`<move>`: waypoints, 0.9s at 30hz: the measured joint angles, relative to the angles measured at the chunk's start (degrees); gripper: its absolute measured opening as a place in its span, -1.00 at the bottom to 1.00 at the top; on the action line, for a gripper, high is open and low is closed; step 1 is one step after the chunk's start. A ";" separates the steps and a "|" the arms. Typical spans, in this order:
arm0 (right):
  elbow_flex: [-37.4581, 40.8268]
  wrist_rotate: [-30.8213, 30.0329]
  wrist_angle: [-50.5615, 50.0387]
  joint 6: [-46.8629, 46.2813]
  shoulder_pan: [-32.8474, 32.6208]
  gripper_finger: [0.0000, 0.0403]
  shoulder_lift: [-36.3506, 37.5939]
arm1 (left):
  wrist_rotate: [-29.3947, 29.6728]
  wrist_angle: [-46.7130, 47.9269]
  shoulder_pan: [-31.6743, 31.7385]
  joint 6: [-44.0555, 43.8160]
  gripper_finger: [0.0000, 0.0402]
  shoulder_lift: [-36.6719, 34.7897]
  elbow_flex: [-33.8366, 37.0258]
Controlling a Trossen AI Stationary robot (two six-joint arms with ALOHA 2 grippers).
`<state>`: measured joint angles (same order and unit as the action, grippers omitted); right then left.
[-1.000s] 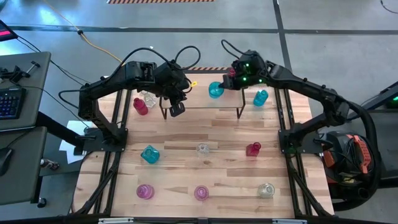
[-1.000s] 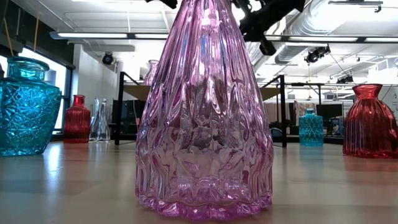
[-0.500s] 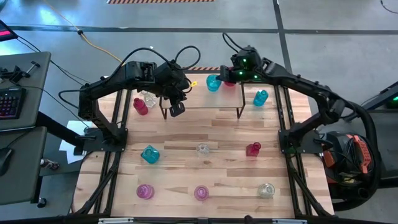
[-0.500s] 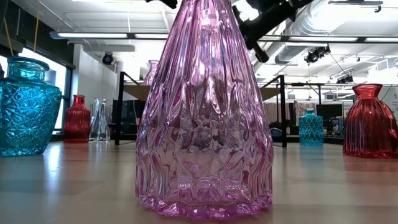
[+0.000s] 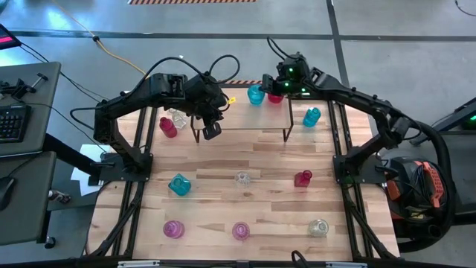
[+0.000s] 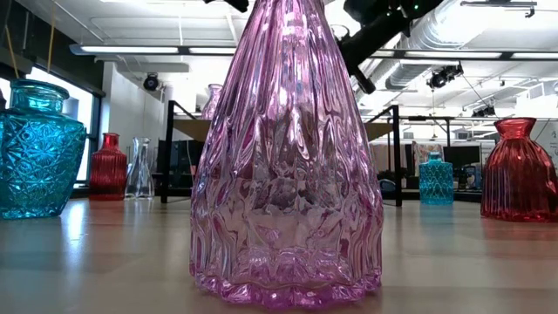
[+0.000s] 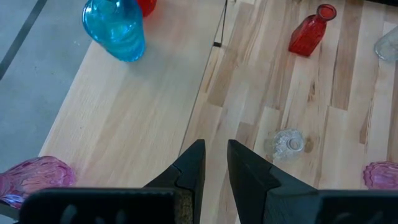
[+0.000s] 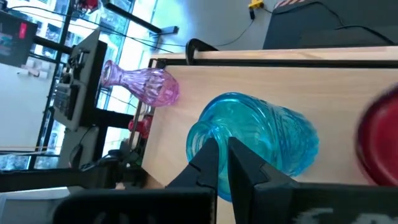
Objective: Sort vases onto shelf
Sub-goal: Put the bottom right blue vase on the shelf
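At the far edge of the tabletop [image 5: 223, 171], my right gripper [image 5: 266, 85] hangs over the shelf [image 5: 245, 119], its fingers [image 8: 208, 163] pressed together on the rim of a teal-blue vase [image 5: 256, 95]. That vase sits at the shelf's back edge, with a red vase [image 5: 276, 97] just beside it. My right wrist view shows the same teal-blue vase right at my fingertips and a pink vase [image 8: 143, 86] farther along the light-wood board.

My left gripper [image 5: 211, 130] waits over the shelf's left end, fingers [image 7: 189, 171] nearly together with only a thin slit between them and nothing held.

Other vases stand on the slatted tabletop:
- a red one [image 5: 168, 126] and a clear one [image 5: 178, 117] left of the shelf;
- a teal-blue one [image 5: 312, 117] to its right;
- a teal-blue [image 5: 179, 184], a clear [image 5: 242, 179] and a red [image 5: 303, 178] across the middle;
- two pink [image 5: 173, 229] [image 5: 241, 231] and one clear [image 5: 318, 228] along the near edge.

The low view is filled by one of the pink vases [image 6: 283, 166].
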<state>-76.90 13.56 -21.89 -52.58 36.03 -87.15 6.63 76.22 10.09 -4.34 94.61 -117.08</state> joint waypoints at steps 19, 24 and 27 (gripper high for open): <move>0.00 0.49 0.56 0.33 1.49 -1.00 -1.51 | 0.01 0.00 0.01 0.00 -0.71 0.00 0.00; 0.00 0.60 1.20 0.33 1.70 -0.98 -2.13 | 0.00 -0.02 0.01 0.00 -0.71 0.00 0.00; 0.00 0.58 1.22 0.35 2.05 -0.95 -2.15 | 0.00 0.00 0.02 0.00 -0.71 0.00 0.00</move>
<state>-76.90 14.14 -20.67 -52.23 38.08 -89.30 6.63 76.23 10.11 -4.34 94.61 -117.08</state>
